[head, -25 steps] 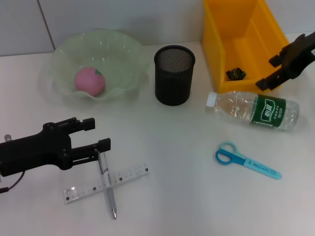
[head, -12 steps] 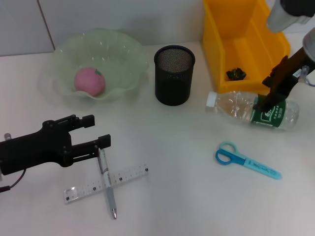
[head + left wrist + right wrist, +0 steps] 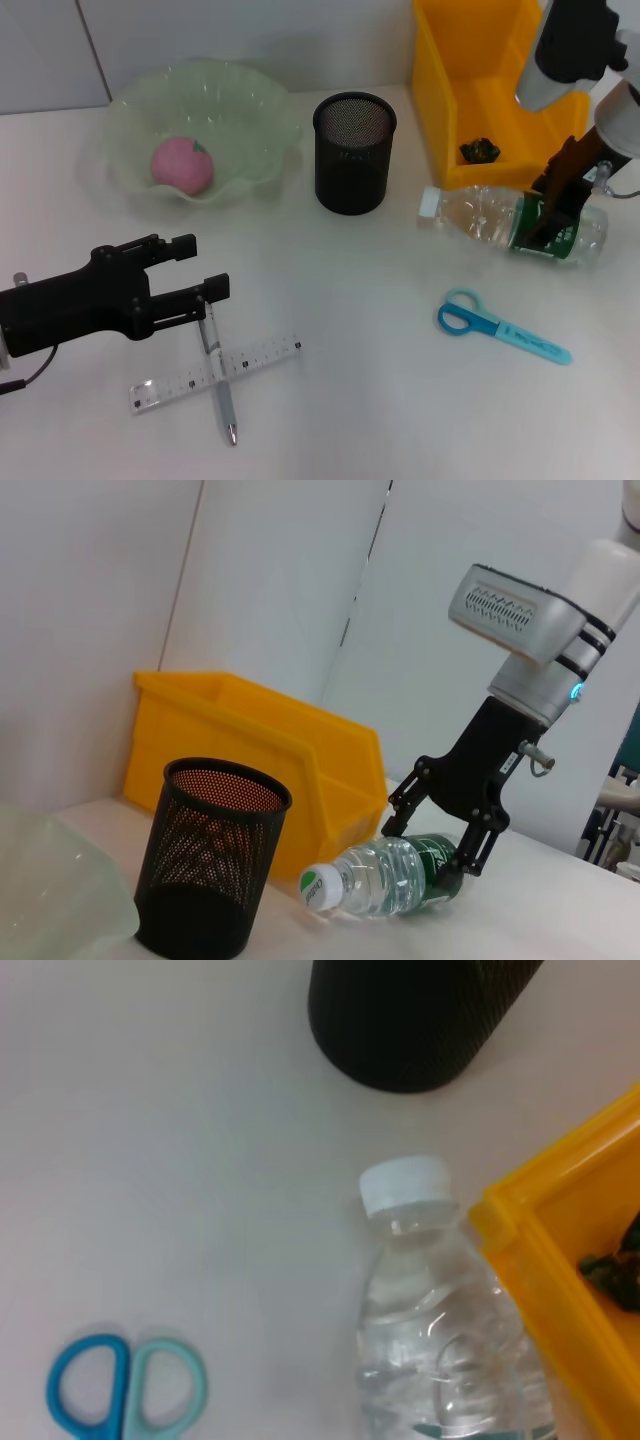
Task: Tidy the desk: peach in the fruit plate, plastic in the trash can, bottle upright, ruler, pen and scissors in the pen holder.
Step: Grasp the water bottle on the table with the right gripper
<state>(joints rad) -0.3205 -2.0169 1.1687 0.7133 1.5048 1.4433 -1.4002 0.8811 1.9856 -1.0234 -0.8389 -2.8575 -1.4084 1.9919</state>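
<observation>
Clear plastic, white-capped and green-labelled, the small water bottle [image 3: 512, 225] lies on its side on the white desk [image 3: 350, 400], just in front of the bright yellow rectangular trash can [image 3: 490, 85], cap toward the black mesh pen holder [image 3: 354, 152]. The right gripper [image 3: 440, 845] straddles the labelled section with fingers spread, not yet clamped. A firm grip at mid-body, then a lift and a swing of the base downward away from the bin wall, should stand it upright. The left gripper [image 3: 190, 278], fingers apart, hovers by the silver-grey pen [image 3: 217, 372].
</observation>
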